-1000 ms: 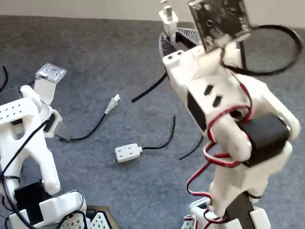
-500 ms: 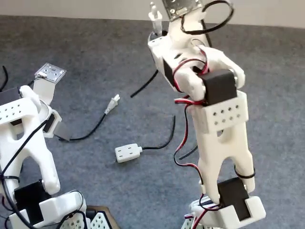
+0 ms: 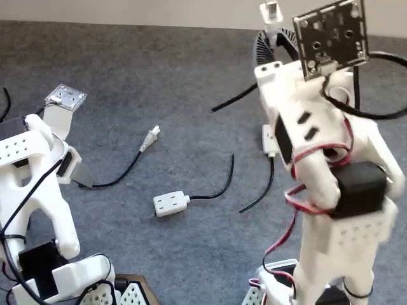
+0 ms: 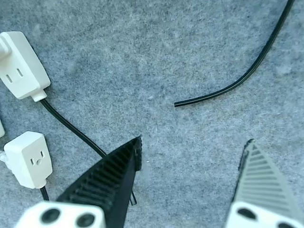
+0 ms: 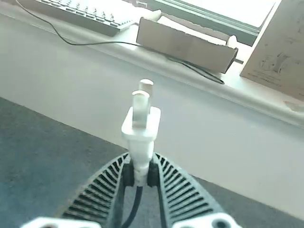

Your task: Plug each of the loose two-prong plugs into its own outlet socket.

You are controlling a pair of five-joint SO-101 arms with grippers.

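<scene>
Grey carpet was the work surface, a pale wall behind. Left of the outlet socket, the left gripper hung with fingers wide apart. A loose plug lay near, beyond the socket. Well to its right, the right gripper clamped a second plug, prongs up. Carrying seemed in hand; next, that plug needed turning down and lining up with the slots.

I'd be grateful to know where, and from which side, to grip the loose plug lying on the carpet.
Probably its white body, behind the prongs, coming down from above with the open left pincer closing across its sides. The loose plug lies flat on the carpet with its cord trailing behind, so this leaves the prongs free.
</scene>
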